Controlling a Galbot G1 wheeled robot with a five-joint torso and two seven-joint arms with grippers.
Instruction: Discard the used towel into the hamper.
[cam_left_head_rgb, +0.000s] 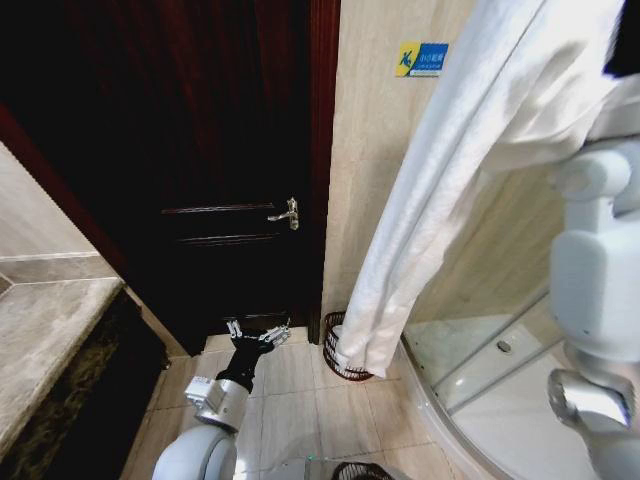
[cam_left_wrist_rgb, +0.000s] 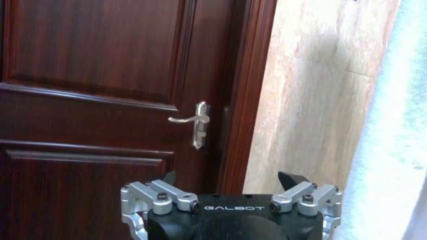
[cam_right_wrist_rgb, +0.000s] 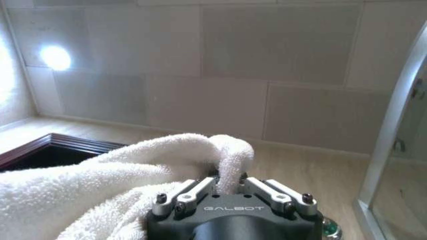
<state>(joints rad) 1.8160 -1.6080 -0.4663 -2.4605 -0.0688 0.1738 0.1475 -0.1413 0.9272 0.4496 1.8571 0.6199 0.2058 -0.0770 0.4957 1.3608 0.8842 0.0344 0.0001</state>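
Note:
The white towel (cam_left_head_rgb: 450, 190) hangs in a long fold from the upper right of the head view down to the floor. Its lower end reaches the hamper (cam_left_head_rgb: 333, 352), a small dark openwork basket against the beige wall beside the door; I cannot tell whether the end is inside it. In the right wrist view my right gripper (cam_right_wrist_rgb: 227, 184) is shut on a bunched fold of the towel (cam_right_wrist_rgb: 113, 185), held high. My left gripper (cam_left_head_rgb: 256, 334) hangs low before the door, left of the hamper, open with nothing in it (cam_left_wrist_rgb: 230, 181).
A dark wooden door (cam_left_head_rgb: 200, 150) with a metal lever handle (cam_left_wrist_rgb: 193, 122) stands behind the left gripper. A stone counter (cam_left_head_rgb: 45, 340) runs along the left. A shower tray with a glass wall (cam_left_head_rgb: 500, 370) lies at the right. A second dark basket (cam_left_head_rgb: 362, 471) shows at the lower edge.

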